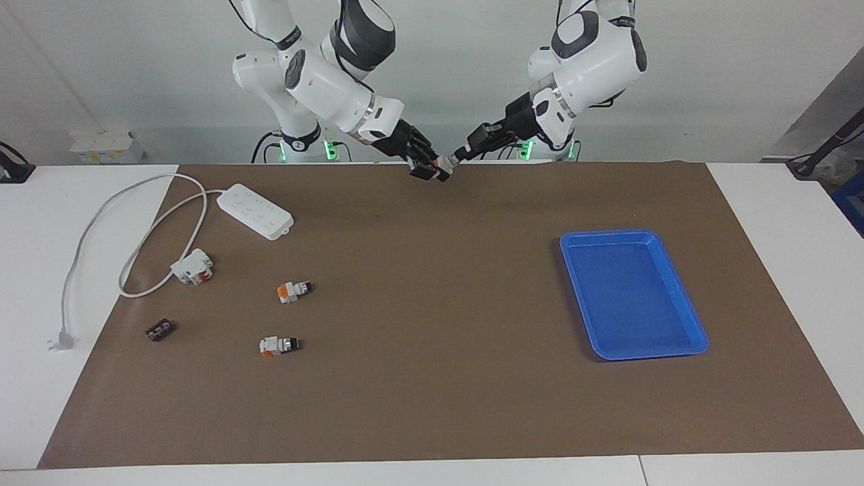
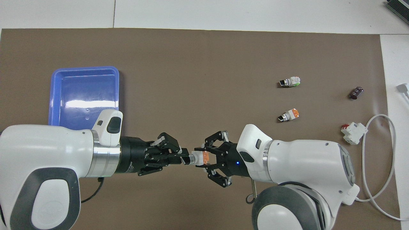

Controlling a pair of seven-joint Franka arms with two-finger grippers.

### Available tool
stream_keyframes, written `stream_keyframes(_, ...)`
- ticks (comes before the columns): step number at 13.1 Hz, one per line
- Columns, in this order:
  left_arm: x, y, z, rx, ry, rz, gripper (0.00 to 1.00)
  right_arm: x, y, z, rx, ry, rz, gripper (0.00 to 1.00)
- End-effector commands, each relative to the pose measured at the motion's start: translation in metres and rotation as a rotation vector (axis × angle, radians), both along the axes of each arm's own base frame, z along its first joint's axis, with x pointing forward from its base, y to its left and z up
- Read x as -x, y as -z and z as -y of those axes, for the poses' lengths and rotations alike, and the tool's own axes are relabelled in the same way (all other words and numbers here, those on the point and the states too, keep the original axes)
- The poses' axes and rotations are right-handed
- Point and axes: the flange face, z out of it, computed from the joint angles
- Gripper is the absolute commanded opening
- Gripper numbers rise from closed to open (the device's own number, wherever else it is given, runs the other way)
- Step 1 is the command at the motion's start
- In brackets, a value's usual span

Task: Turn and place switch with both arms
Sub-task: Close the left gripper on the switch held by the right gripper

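Note:
One switch point(image 1: 445, 163) point(image 2: 198, 158), white with an orange end, hangs in the air between both grippers, over the edge of the brown mat nearest the robots. My left gripper point(image 1: 460, 155) point(image 2: 185, 159) is part open around its knob end. My right gripper point(image 1: 432, 169) point(image 2: 201, 158) sits around its orange end, and its fingers are closed on it. Two more near-identical switches point(image 1: 293, 291) point(image 1: 278, 345) lie on the mat toward the right arm's end of the table. They also show in the overhead view point(image 2: 289, 115) point(image 2: 290, 82).
A blue tray point(image 1: 611, 234) point(image 2: 84, 68) lies toward the left arm's end. A white-and-red block point(image 1: 192, 266) point(image 2: 353, 132), a small dark brown block point(image 1: 160, 330) point(image 2: 356, 92) and a white power strip point(image 1: 255, 211) with its cable lie toward the right arm's end.

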Motion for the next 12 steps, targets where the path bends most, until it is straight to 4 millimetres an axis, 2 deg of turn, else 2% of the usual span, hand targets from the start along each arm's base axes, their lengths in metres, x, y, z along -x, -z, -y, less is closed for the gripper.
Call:
stream_keyframes(1,0.008,0.001,-0.007,0.002,0.008,-0.022,0.35,0.004,-0.007,0.0,-0.023,0.033,-0.008,0.0)
stream_keyframes(12,0.011,0.0,0.006,0.005,0.038,0.044,0.25,0.001,-0.008,0.002,-0.02,0.065,0.006,0.0)
